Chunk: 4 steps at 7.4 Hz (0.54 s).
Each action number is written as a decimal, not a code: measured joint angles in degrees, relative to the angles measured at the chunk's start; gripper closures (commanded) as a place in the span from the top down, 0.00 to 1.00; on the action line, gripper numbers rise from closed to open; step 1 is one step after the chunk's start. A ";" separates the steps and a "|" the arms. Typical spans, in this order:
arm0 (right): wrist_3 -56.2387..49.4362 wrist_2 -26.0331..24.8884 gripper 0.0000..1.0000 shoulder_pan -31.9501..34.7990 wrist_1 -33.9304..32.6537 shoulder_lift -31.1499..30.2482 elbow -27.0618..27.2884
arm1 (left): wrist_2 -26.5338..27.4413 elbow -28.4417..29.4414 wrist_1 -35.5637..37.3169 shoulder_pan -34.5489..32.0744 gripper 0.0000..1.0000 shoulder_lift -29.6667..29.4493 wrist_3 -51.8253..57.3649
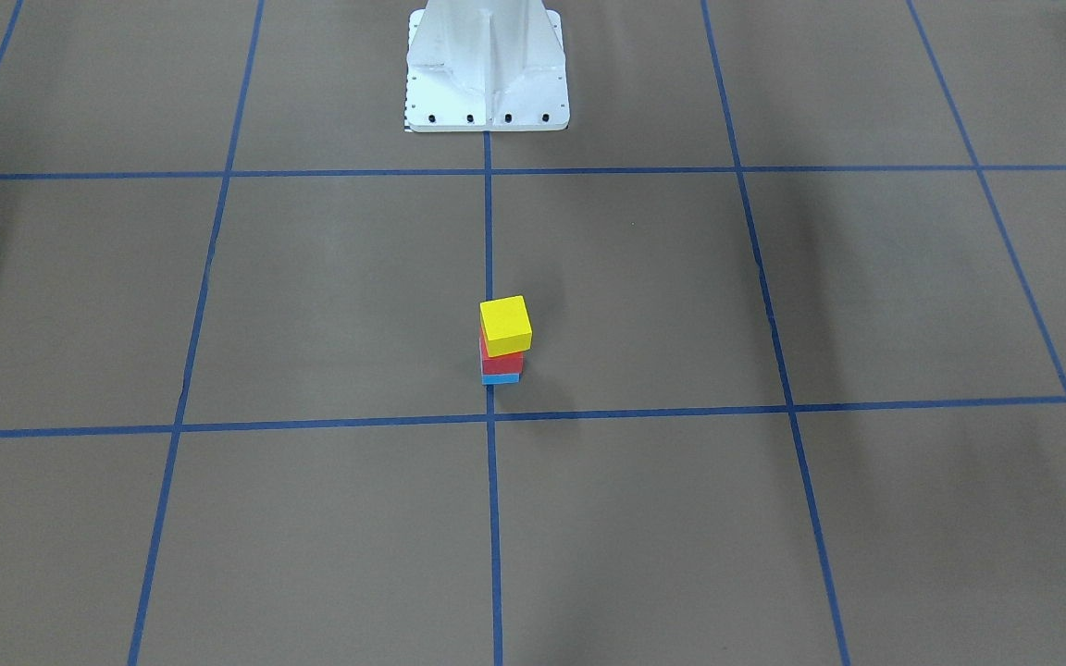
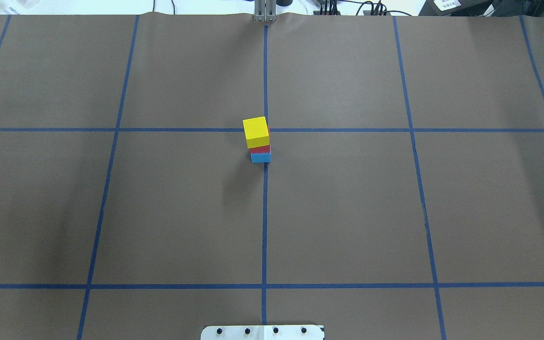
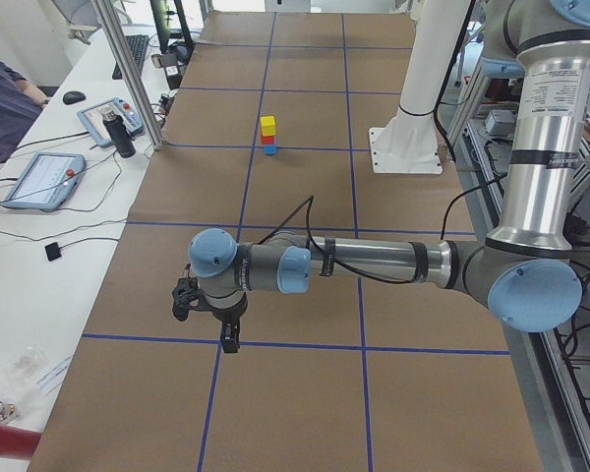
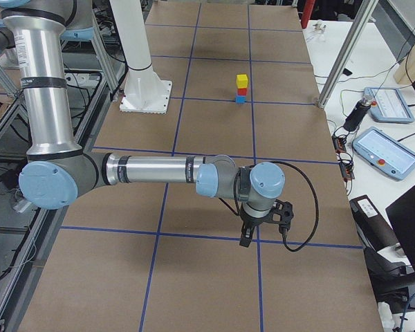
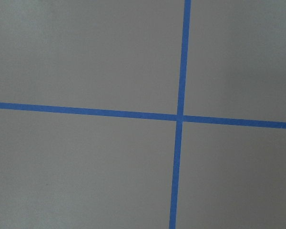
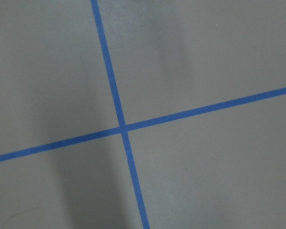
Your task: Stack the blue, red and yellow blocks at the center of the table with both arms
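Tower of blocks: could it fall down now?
The yellow block sits a bit twisted and off-centre on the red block, so a bump to the table might tip it.
The left arm and right arm hang over the table ends; sweeping back to centre, either could knock it over.

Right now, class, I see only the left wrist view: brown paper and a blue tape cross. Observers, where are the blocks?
Observer: In one stack by the centre tape line: yellow block on red block on blue block.
Operator: Is it square?
Observer: Not quite; the yellow block sits slightly askew on the red.
Operator: Any gripper near it?
Observer: No; the left gripper and right gripper hang far off, toward opposite table ends.
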 measured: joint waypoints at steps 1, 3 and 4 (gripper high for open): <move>-1.28 -0.16 0.99 0.07 -0.26 -0.29 0.53 | 0.00 0.03 -0.02 0.10 1.00 -0.03 0.00; -2.08 -0.27 1.00 0.12 -0.30 -0.27 0.83 | 0.00 0.06 0.00 0.24 1.00 -0.06 0.00; -2.17 -0.25 1.00 0.12 -0.19 -0.14 0.86 | 0.00 0.09 -0.02 0.28 1.00 -0.06 0.00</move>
